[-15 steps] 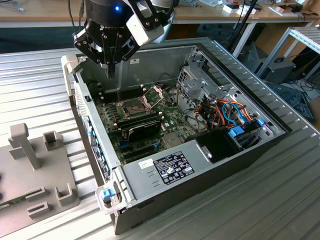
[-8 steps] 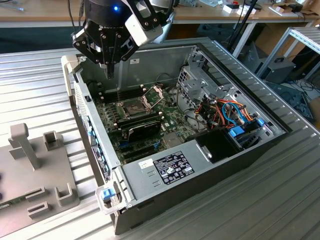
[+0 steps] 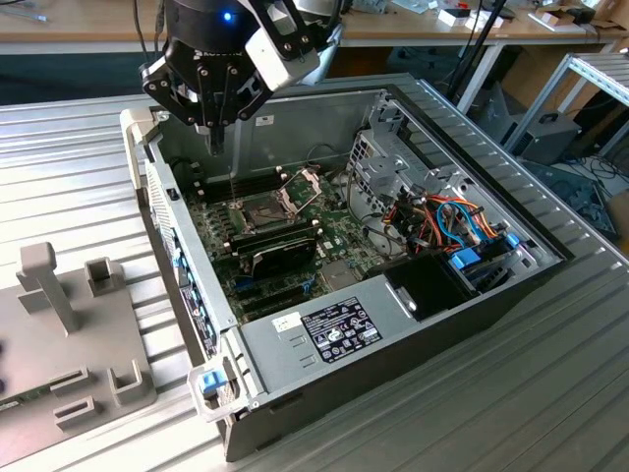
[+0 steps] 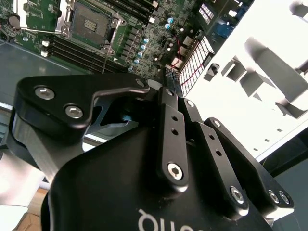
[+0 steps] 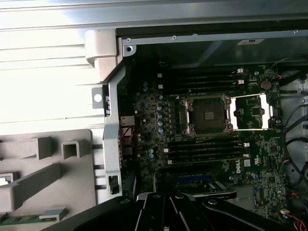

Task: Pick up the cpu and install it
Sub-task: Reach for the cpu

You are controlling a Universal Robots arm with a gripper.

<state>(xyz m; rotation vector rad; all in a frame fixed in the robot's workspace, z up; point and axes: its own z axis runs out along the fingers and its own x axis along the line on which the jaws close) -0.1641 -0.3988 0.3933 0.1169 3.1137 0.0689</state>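
While the socket [image 5: 208, 115] lies open inside the case [image 3: 413, 366], the pincer [image 3: 214, 146] hangs above, pressed together

Exterior view: from high and aside, looking down on the open computer case [image 3: 472, 324] and the gripper [image 3: 214, 147] above it. Both wrist views: nearer, facing down into it; shared, the motherboard [image 5: 149, 120] with its socket [image 5: 208, 115].

Arm reaching in from above, gripper [image 3: 214, 136] pointing straight down (wrist seemingly vertical), hovering
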